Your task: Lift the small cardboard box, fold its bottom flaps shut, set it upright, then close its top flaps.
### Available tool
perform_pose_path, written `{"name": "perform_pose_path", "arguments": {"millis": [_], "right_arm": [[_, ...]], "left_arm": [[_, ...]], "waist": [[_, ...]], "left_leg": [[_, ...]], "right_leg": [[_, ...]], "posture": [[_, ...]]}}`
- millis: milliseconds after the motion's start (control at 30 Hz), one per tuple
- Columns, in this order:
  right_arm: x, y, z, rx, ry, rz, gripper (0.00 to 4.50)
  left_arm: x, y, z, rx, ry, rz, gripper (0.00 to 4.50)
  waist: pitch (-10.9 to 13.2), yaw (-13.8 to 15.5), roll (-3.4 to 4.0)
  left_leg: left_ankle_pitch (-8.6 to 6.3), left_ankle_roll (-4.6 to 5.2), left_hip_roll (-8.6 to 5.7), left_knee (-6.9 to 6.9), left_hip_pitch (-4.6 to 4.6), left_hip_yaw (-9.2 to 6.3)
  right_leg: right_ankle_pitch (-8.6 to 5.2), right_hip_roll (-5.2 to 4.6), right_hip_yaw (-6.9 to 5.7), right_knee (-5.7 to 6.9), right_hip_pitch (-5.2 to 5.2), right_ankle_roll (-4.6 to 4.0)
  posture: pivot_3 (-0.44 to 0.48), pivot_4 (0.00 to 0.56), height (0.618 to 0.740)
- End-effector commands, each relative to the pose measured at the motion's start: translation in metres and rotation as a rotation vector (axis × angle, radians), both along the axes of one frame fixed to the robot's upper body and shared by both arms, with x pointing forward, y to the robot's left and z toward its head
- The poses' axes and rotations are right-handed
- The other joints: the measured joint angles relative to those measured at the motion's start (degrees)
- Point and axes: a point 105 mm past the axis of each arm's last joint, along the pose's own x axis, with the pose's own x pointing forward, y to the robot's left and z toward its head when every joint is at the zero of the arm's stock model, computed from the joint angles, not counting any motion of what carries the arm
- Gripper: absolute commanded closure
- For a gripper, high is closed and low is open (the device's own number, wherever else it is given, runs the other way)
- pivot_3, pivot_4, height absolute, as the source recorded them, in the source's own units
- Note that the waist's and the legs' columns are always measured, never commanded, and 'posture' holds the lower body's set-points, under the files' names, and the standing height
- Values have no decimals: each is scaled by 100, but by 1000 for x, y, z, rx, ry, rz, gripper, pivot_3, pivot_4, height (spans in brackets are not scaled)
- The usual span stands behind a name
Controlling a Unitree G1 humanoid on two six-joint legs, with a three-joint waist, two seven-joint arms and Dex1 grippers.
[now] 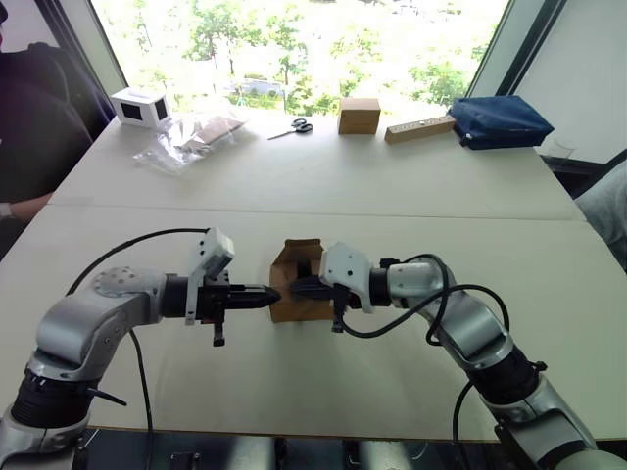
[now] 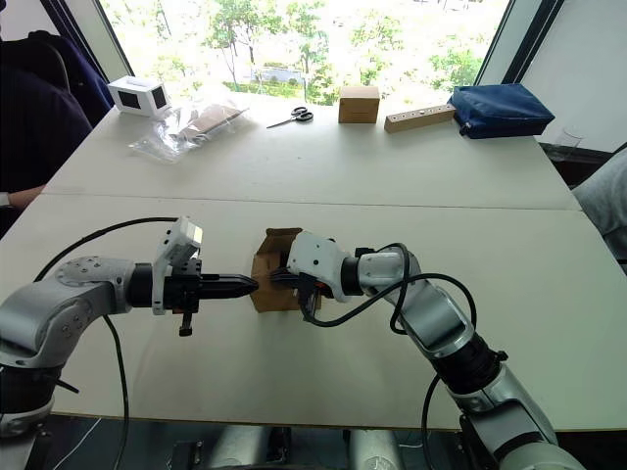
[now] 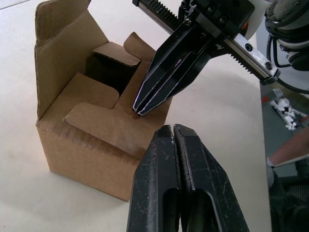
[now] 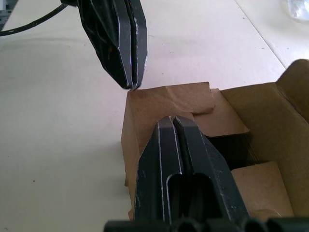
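Observation:
The small cardboard box (image 1: 290, 264) stands upright on the table's middle, its open end facing up. One of the top flaps (image 3: 99, 121) lies folded down over the opening. Another (image 3: 58, 53) still stands upright, and two side flaps (image 3: 116, 52) dip inward. The bottom flaps are hidden against the table. My left gripper (image 1: 274, 295) is shut, its tip at the box's left top edge. My right gripper (image 1: 295, 287) is shut too, coming from the right, its tip (image 3: 139, 110) resting on the folded flap. The two tips nearly meet over the box.
Along the far edge of the table are a white box with a dark window (image 1: 140, 106), a plastic bag (image 1: 191, 137), scissors (image 1: 294, 127), a brown cube box (image 1: 359, 115), a wooden block (image 1: 419, 128) and a blue bag (image 1: 500, 120). A person (image 1: 24, 127) sits at the left.

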Motion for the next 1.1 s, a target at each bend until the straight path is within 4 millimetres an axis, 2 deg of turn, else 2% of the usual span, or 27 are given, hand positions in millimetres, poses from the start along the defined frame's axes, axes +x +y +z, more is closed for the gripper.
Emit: {"name": "perform_pose_path", "arguments": {"millis": [33,267,433,567,667,733,800,967,1100], "right_arm": [[0,1,8,25,-30,1,4500],[1,-3,24,74,-31,0,4500],[5,-13,70,216,-5,24,4500],[32,-17,102,314,-27,-43,4500],[55,-16,99,239,-76,-116,4500],[71,-13,83,116,-102,-149,4500],[76,-10,70,35,-105,-144,4500],[68,-10,43,-65,-55,-90,4500],[50,-7,44,-32,-26,-26,4500]], "left_arm": [[0,0,-5,27,-22,-12,4458],[6,0,-11,25,-20,-4,4458],[8,-2,-16,26,-17,-1,4458],[11,-2,-18,29,-26,8,4458],[11,-2,-18,29,-28,6,4458],[12,-3,-18,27,-29,6,4458],[11,-4,-18,25,-31,4,4458],[11,-4,-20,25,-32,7,4458],[12,-3,-20,26,-34,13,4458]], "waist": [[0,-1,0],[0,3,0],[0,1,1],[0,-4,2],[-1,6,3],[-2,-7,4],[-2,-13,5],[-1,-8,6],[-1,-7,6]], "left_leg": [[0,0,0,-1,0,0],[-1,2,0,-1,0,1],[-3,5,0,-1,0,1],[-5,8,2,-3,2,1],[-5,9,2,-4,4,3],[-5,9,0,-4,3,4],[-5,9,-1,-4,4,9],[0,0,-1,-6,0,9],[-3,5,0,-5,1,7]], "right_leg": [[0,0,0,0,0,0],[0,0,0,0,0,0],[0,0,0,0,0,0],[0,0,0,1,0,0],[0,0,0,1,1,0],[0,-2,0,0,1,0],[1,-2,4,0,0,0],[1,-2,4,-1,-4,0],[1,-4,4,-1,-2,1]], "posture": [[0,150,740],[0,150,740],[0,150,740],[0,150,740],[0,150,740],[0,150,740],[0,150,740],[0,150,740],[0,150,740]]}}
